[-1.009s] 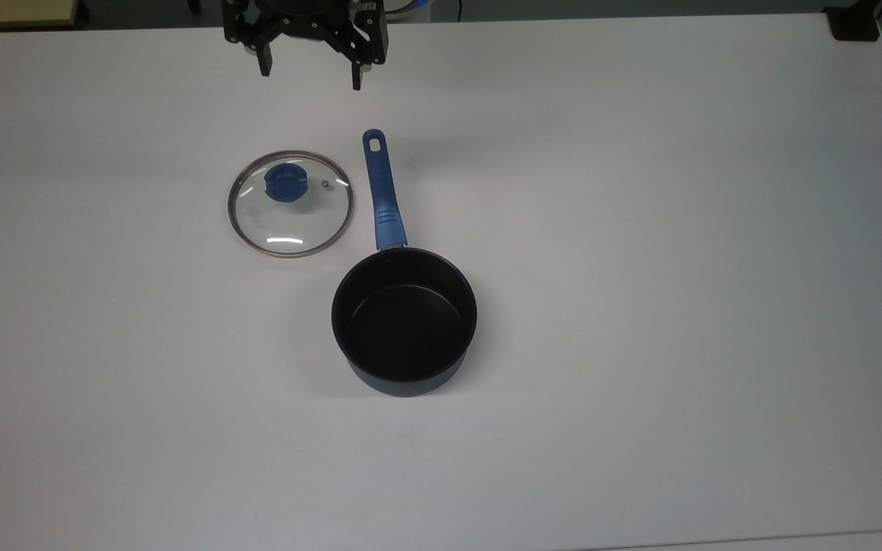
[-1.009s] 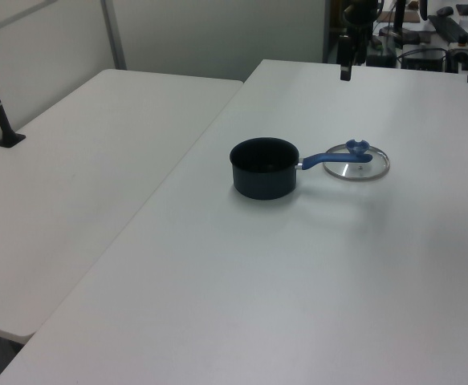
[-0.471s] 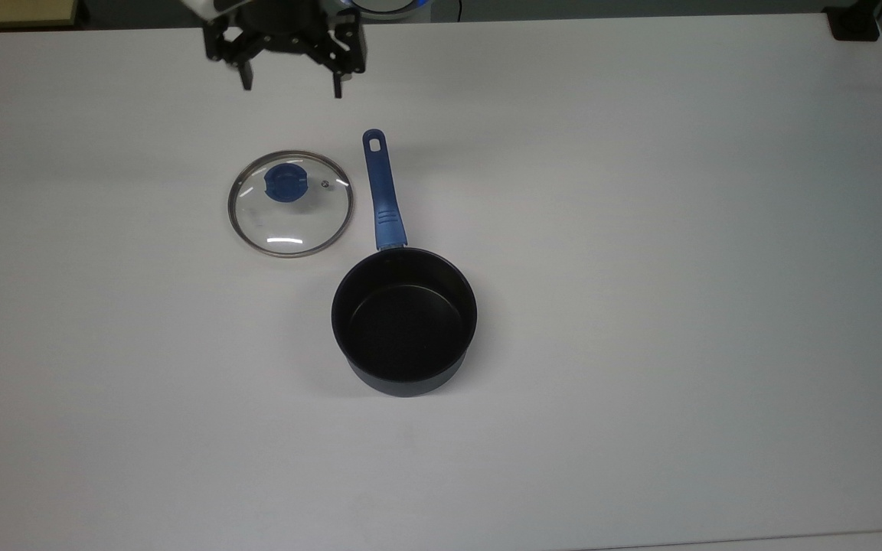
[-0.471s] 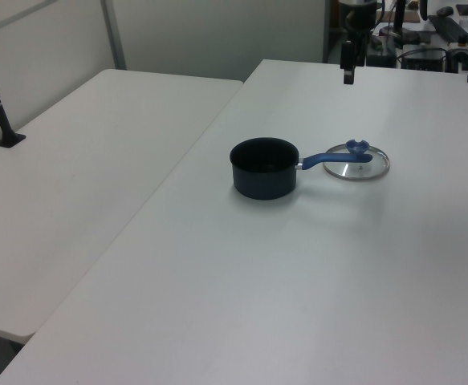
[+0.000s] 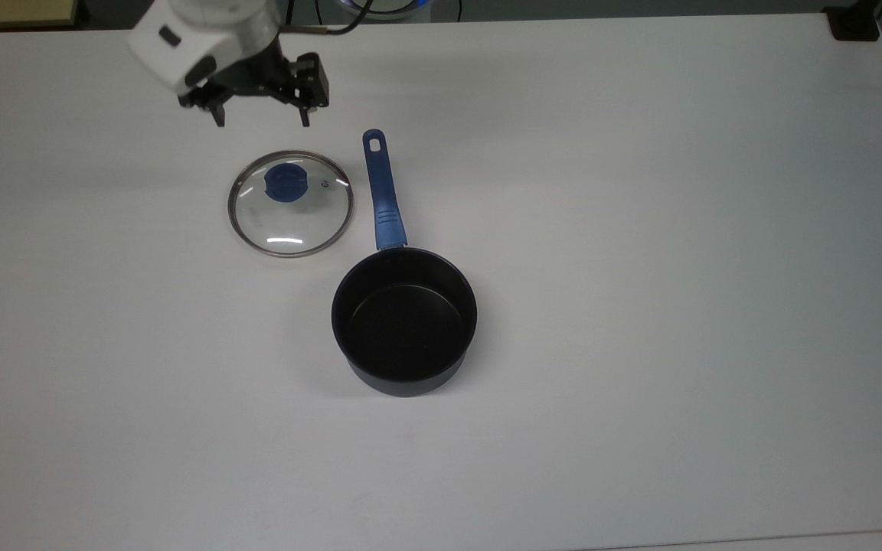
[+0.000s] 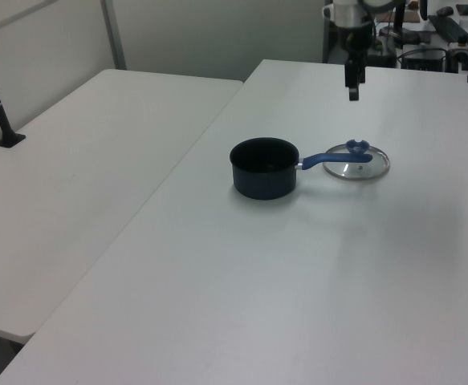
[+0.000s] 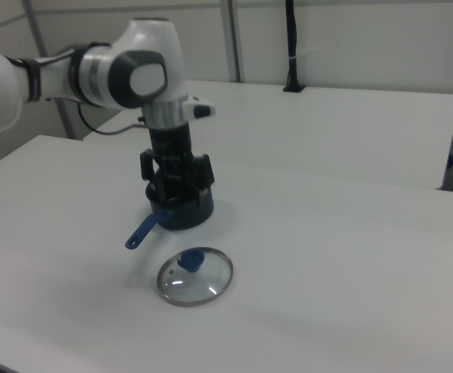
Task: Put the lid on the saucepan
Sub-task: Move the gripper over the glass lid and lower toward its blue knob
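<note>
While the round clear glass lid (image 5: 290, 203) with its metal rim and blue knob lies flat on the white table (image 5: 640, 229) in the upper left of the top view, the black two-finger gripper (image 5: 261, 120) hangs above it near the frame's top edge, its fingers spread wide apart and gripping nothing. The white arm (image 5: 196, 38) enters from the upper left corner. Just to the top view's right of the lid, and apart from it, runs the long blue handle (image 5: 383, 191) of the small round dark saucepan (image 5: 404, 321), whose open black bowl sits just below the frame's centre, lower and to the right of the lid. The handle points up the frame, with a hole at its far end.

Seen from the left view, the saucepan (image 6: 264, 168) stands near the middle of the frame with its handle (image 6: 335, 159) reaching towards the right, passing in front of the lid (image 6: 356, 162), which lies on the table (image 6: 298, 281) right of centre. The gripper (image 6: 353, 92) hangs in the air at the upper right, above the lid and clear of it.

Seen from the right view, the lid (image 7: 195, 277) lies in the lower middle of the frame. The gripper (image 7: 179, 188) and arm (image 7: 102, 70) stand in the upper left, in front of the saucepan (image 7: 181, 215), hiding much of it; the handle (image 7: 144, 231) juts down to the left.
</note>
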Motion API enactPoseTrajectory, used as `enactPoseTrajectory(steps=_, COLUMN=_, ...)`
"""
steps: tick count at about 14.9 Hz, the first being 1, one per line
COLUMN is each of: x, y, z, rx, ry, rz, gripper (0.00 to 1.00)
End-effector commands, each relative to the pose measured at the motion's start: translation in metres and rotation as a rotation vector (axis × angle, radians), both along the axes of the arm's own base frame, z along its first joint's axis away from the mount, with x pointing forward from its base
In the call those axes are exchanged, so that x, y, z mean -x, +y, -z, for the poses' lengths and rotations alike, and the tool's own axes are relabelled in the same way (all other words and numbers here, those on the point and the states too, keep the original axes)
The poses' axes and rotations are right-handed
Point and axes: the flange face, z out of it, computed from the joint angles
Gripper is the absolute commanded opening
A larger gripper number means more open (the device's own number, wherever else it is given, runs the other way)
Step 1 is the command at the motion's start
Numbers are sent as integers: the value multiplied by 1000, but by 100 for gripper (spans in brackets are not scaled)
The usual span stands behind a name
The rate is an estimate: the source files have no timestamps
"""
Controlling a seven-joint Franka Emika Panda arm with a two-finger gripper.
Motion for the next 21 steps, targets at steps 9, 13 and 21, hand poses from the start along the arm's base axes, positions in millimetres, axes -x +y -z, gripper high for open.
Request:
enactPoseTrajectory(steps=9, x=19, y=-14, z=132, rx=20, ry=57, rz=-291, gripper=98)
enactPoseTrajectory(steps=13, x=16, y=-14, z=135, rx=15, ry=35, rz=-286, gripper=97)
enactPoseTrajectory(steps=21, x=13, y=-10, z=146, rx=-7, ry=18, rz=-274, gripper=82)
